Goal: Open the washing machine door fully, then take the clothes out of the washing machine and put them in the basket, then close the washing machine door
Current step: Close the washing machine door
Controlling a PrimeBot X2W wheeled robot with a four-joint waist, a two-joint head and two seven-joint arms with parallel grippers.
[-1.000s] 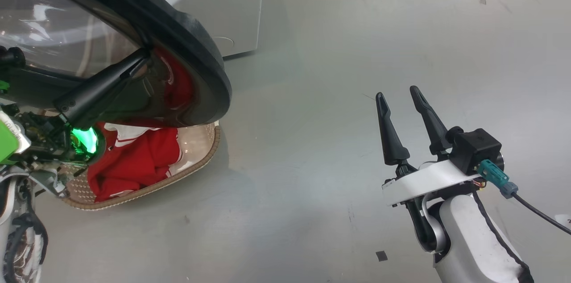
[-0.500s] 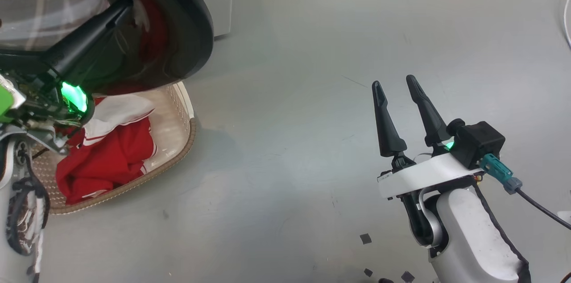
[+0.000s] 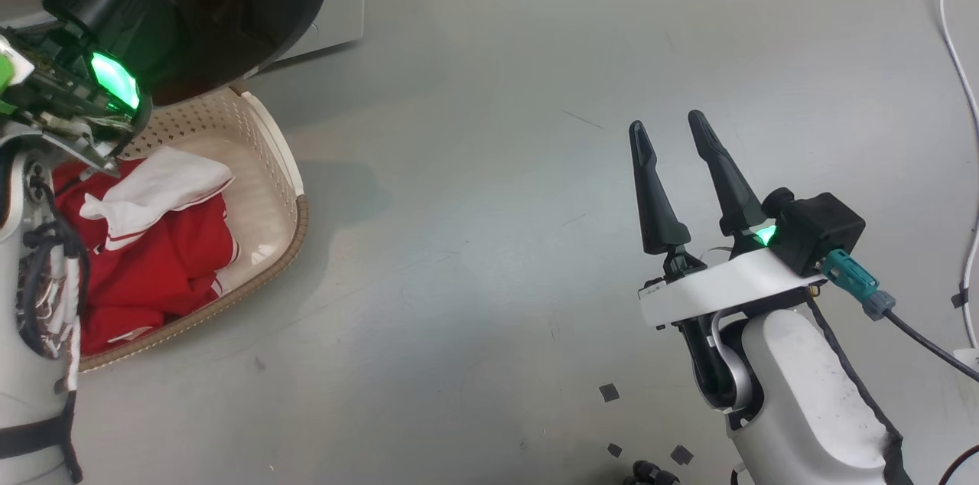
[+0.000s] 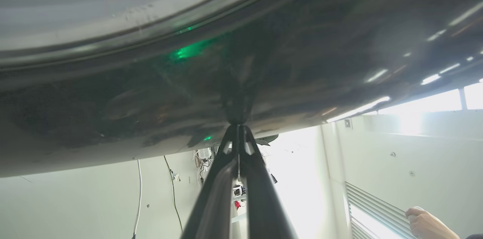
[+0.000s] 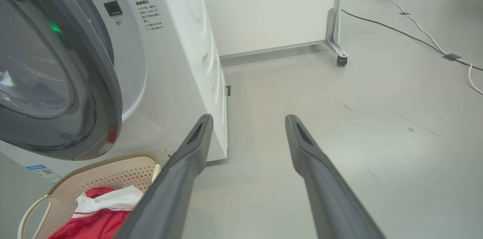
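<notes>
1. Two grippers, two states. The left gripper has its fingers pressed together with nothing between them, tips against the glossy black rim of the washing machine door. The right gripper hangs over bare floor with its fingers apart and empty, well away from the work.
2. The clothes, red with a white piece on top, lie in the basket. It stands on the floor just in front of the washing machine, beneath the door's lower edge. Unloading looks done, so closing the door is the step in hand.
3. The door still stands partly open, clear of the machine's front, so it has not latched.
4. Slip: thin closed tips on a curved, shiny rim have little purchase. A push that is not square could skid them off toward the glass and scrape it.
5. Short push: stopping before the catch engages would leave the door ajar.
6. Basket: its rim sits near the door's sweep. A low left arm could nudge it or snag the clothes on top.
</notes>
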